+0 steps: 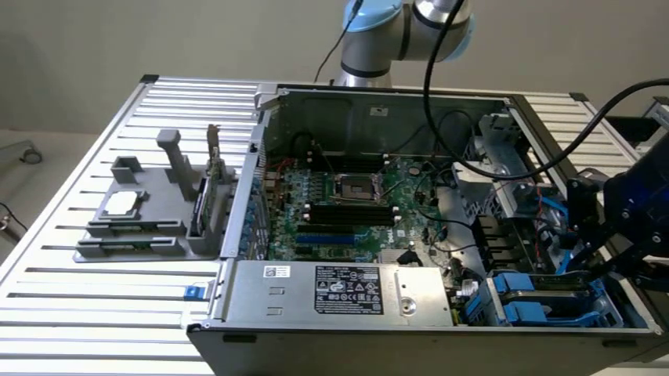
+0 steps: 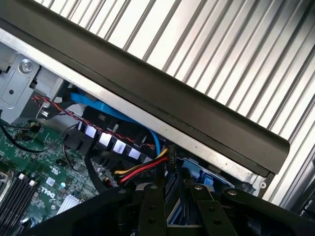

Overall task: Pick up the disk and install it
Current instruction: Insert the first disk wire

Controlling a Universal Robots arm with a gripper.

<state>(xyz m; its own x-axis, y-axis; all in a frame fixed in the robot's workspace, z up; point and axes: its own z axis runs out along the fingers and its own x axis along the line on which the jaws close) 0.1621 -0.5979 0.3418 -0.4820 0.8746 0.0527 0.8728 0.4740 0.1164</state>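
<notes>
An open dark-walled metal computer case [image 1: 418, 348] lies on a ribbed aluminium table [image 1: 105, 313]. The dark robot gripper [image 1: 594, 254] hangs over the case's near right corner, above the blue plastic drive cage [image 1: 522, 301], and the exterior view's right edge cuts off its body. The silver-grey hard disk with blue carrier frame [image 1: 565, 280] seems to lie in that cage beneath the claw, though blue against blue blurs its outline. In the wrist view the gripper's fingers stand apart with cables visible in the gap, so the claw is open and not pinching the disk. A blue flat cable [image 2: 98, 105] and red-and-yellow wires [image 2: 142, 169] run beside the green motherboard [image 2: 39, 167].
</notes>
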